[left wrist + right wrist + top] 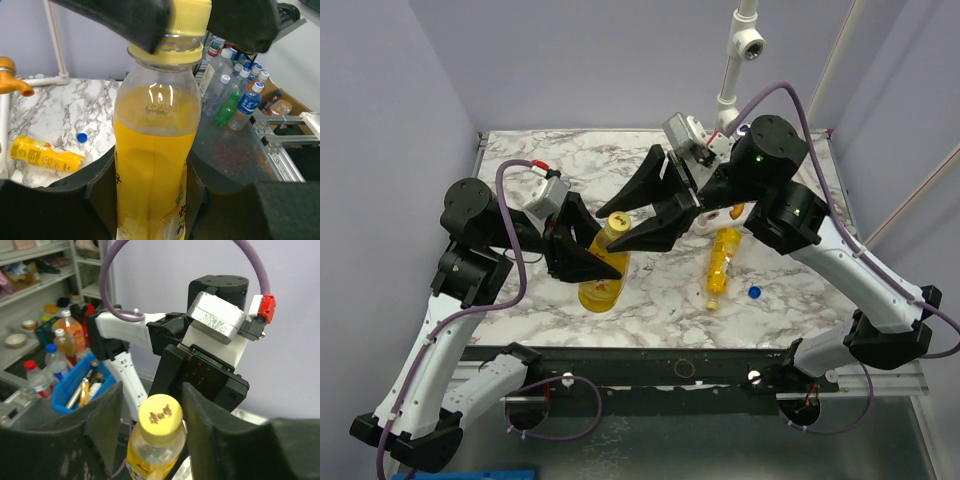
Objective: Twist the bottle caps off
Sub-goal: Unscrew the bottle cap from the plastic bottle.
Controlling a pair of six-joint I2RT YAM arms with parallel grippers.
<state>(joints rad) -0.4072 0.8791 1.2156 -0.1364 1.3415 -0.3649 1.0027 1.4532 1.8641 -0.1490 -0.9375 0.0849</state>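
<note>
A yellow-orange bottle (600, 290) (150, 140) (150, 455) is held upright high above the middle left of the marble table (520, 160). My left gripper (605, 268) (152, 200) is shut on its body, one finger on each side. Its yellow cap (617, 219) (190, 15) (160, 415) sits on the neck. My right gripper (617, 228) (187, 25) (152, 400) reaches in from the right and brackets this cap. One finger lies against the cap; a narrow gap shows at the other. A second yellow bottle (722, 265) (45, 154) lies on its side to the right. A loose blue cap (754, 293) (81, 137) rests beside it.
A white camera pole (735, 60) rises at the table's back edge. Several spare bottles (235, 95) stand on a surface off the table. A blue bin of tools (80, 385) sits on shelving beyond the left arm.
</note>
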